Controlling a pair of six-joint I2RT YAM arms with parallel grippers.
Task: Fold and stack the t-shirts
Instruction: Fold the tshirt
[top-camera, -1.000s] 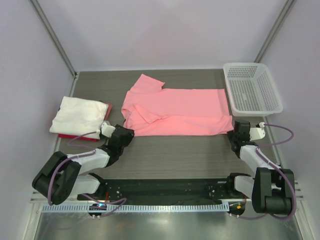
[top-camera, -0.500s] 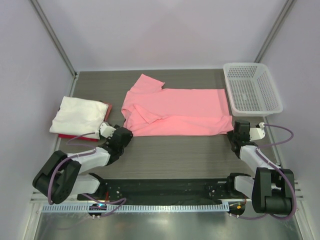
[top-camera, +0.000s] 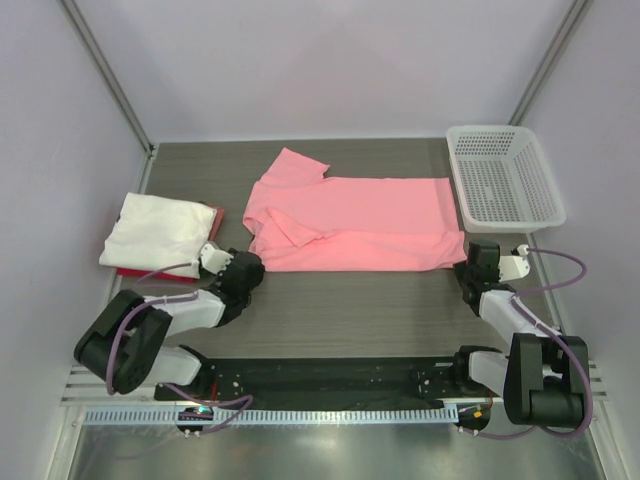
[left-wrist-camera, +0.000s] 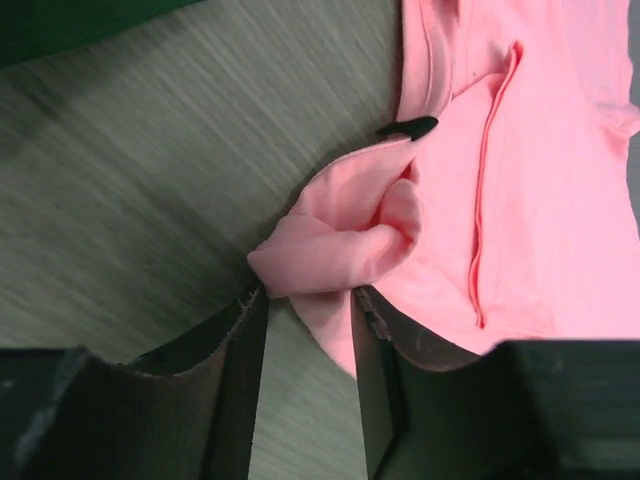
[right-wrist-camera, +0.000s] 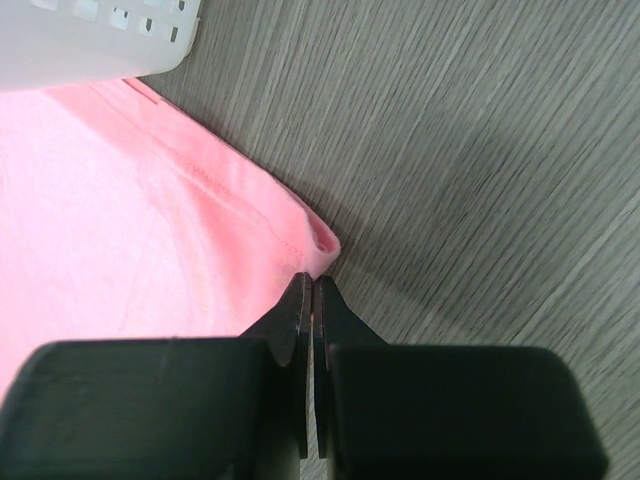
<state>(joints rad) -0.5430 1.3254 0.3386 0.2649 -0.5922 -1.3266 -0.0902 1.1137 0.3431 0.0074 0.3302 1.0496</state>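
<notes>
The salmon-pink t-shirt (top-camera: 350, 225) lies spread flat across the middle of the table, with one sleeve folded in. My left gripper (top-camera: 248, 266) is at its near left corner. In the left wrist view its jaws (left-wrist-camera: 308, 300) stand apart. A bunched fold of pink cloth (left-wrist-camera: 340, 245) sits across the fingertips, and a flap lies against the right finger. My right gripper (top-camera: 468, 262) is at the shirt's near right corner, pinched shut on the curled hem (right-wrist-camera: 322, 243). A folded white t-shirt (top-camera: 155, 230) lies on a folded red one (top-camera: 150, 273) at the left.
A white mesh basket (top-camera: 505, 178) stands at the back right, its near rim just beyond the shirt's right edge and my right gripper. Bare wood-grain table (top-camera: 350, 310) runs between the shirt and the arm bases. Walls close in the left, right and back.
My left arm has shifted slightly at the shirt's corner, and its jaws narrowed a little. The right gripper and the shirts have not moved.
</notes>
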